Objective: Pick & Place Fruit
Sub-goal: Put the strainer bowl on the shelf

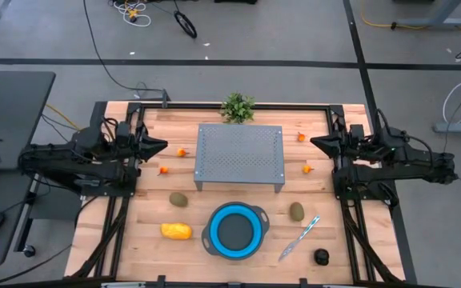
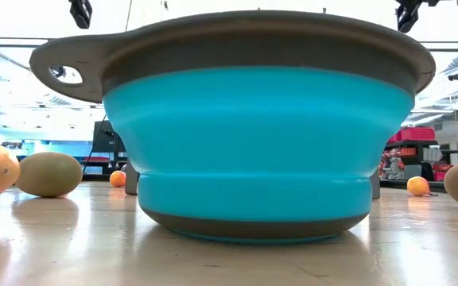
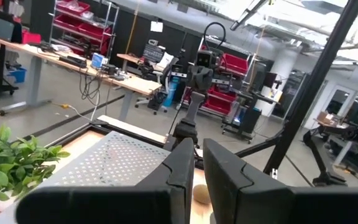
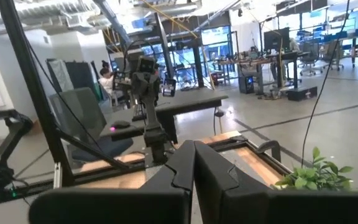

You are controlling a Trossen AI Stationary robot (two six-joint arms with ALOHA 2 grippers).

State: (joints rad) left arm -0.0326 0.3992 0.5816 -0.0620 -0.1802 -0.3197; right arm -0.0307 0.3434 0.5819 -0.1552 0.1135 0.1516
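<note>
the table (image 1: 134, 240) is laid out for sorting, i judge: a blue collapsible bowl (image 1: 235, 230) sits at the near middle as the likely drop spot, and the fruit is scattered around it so either arm can take its own side. behind the bowl stands a grey perforated riser (image 1: 240, 155), between the two grippers, with a green plant sprig (image 1: 238, 106) beyond it.

the fruit, biggest first: the yellow-orange oblong (image 1: 176, 231) lies well forward of the left gripper (image 1: 163, 146), beside the bowl. one olive-brown oval (image 1: 179, 199) is nearer that gripper. the other oval (image 1: 296, 211) lies forward of the right gripper (image 1: 314, 144), near a blue-handled knife (image 1: 298, 238). the near-black round (image 1: 321, 256) is farther forward of the right gripper. the tiny orange ones: two (image 1: 182, 152) (image 1: 164, 170) close by the left gripper, two (image 1: 301, 137) (image 1: 307, 168) close by the right.

both arms sit folded at the table's sides, pointing inward, raised off the wood. the left gripper's fingers (image 3: 182, 165) are close together with a narrow slit between, holding nothing. the right gripper's fingers (image 4: 213, 168) meet, empty too. no fruit is in the bowl, so far as the high view shows.
</note>
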